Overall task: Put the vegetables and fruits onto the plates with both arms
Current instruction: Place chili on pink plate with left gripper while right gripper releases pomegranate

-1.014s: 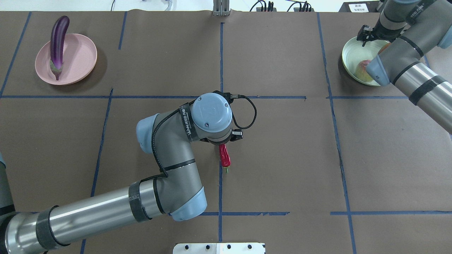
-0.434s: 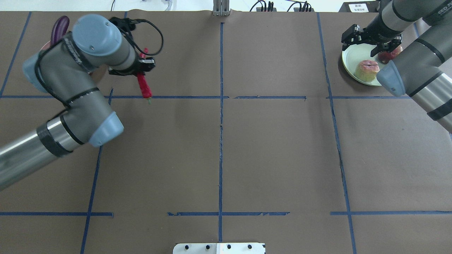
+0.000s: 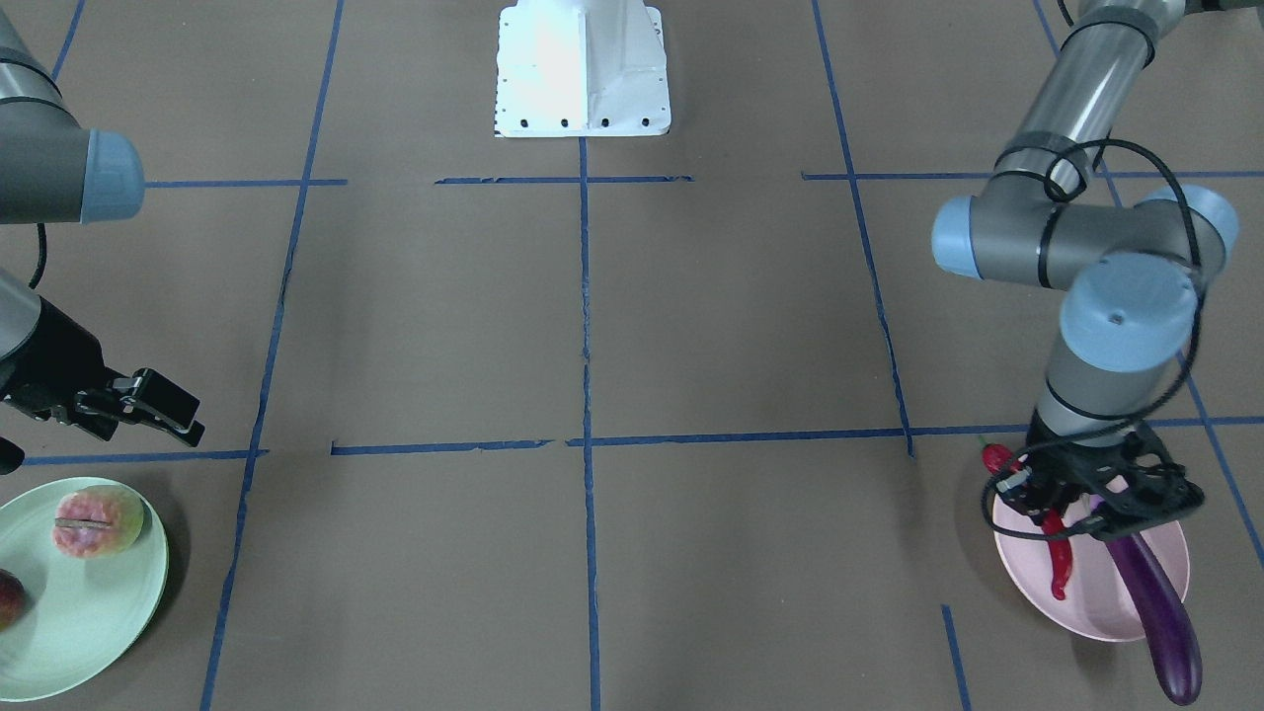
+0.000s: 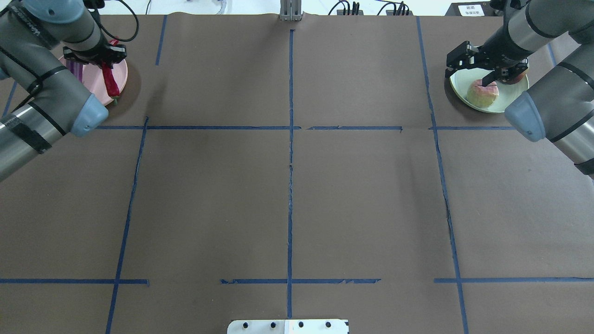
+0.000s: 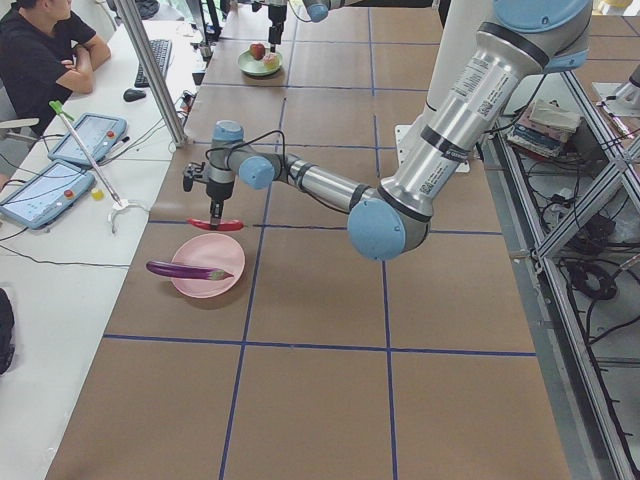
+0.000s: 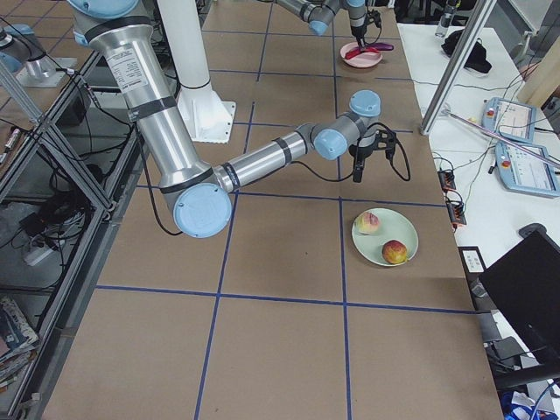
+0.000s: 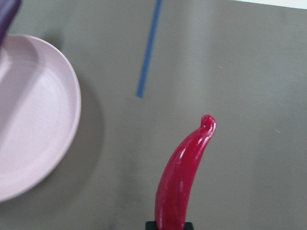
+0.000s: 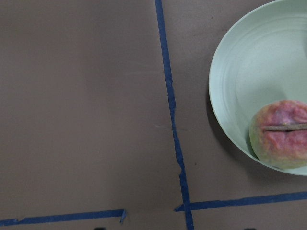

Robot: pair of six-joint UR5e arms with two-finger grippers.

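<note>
Evidently the left gripper (image 4: 103,55) is pinching the chili pepper (image 4: 111,83) below its fingers, beside the pink plate (image 4: 122,72); shifting over and releasing is pending. The right gripper (image 4: 482,65) is gaping, empty.

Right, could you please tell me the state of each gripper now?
Left gripper: shut on the chili pepper.
Right gripper: open, holding nothing.

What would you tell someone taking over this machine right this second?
The left gripper is shut on the red chili, holding it in the air by the pink plate.
The right gripper is open and empty, beside the green plate.
Done: the eggplant lies across the pink plate; the pale fruit and the red fruit sit on the green plate.
Left: set the chili on the pink plate and let go.
</note>
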